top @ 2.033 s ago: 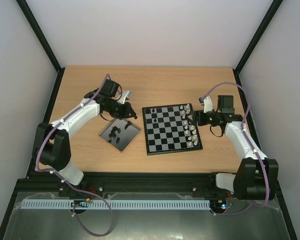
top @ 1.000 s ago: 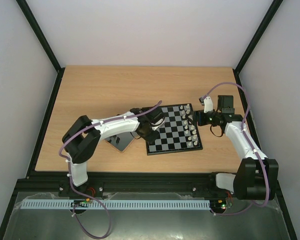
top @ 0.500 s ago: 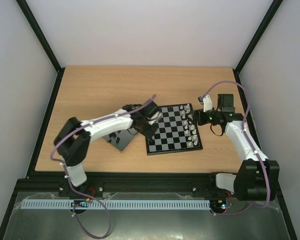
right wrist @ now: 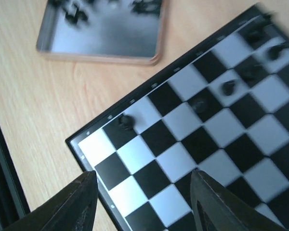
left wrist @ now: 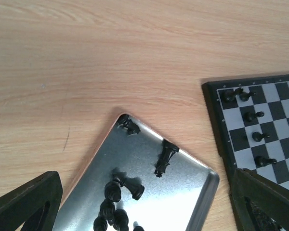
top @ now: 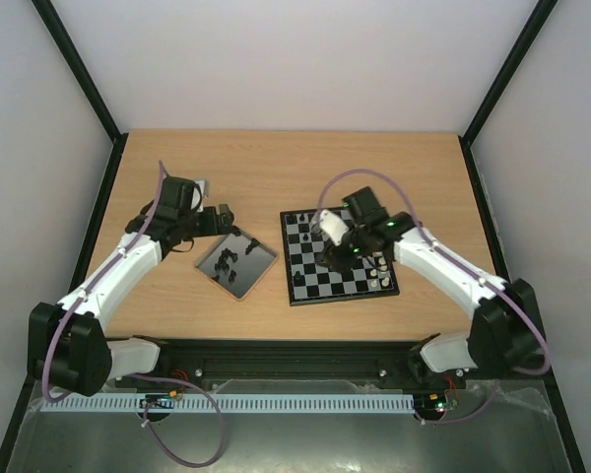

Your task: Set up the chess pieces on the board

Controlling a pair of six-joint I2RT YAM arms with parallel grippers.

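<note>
Left gripper (top: 217,219) hangs with its jaws spread wide and nothing between them, above the far-left corner of the grey tray (top: 261,264). In the wrist view, its fingers (left wrist: 31,199) stand at either side of the frame with the tray below. Right gripper (top: 339,252) is over the middle of the board (top: 310,278), its jaws apart and empty. Its fingers (right wrist: 79,204) hover above the checkered squares on the side of the board that faces the tray.

The board lies flat on the tabletop (top: 276,163), a little toward the right edge from centre and turned slightly askew. The tray rests just beside it on the left-edge side, not touching it. A row of black chess pieces (top: 294,235) stands along the board's tray-side squares, one to a square where the wrist views show them. A row of pale pieces (top: 379,268) lines the side nearest the tabletop's right edge. A heap of black pieces (top: 227,260) lies in the tray, several tipped over, and two lie apart from the heap toward the tray's far corner.
</note>
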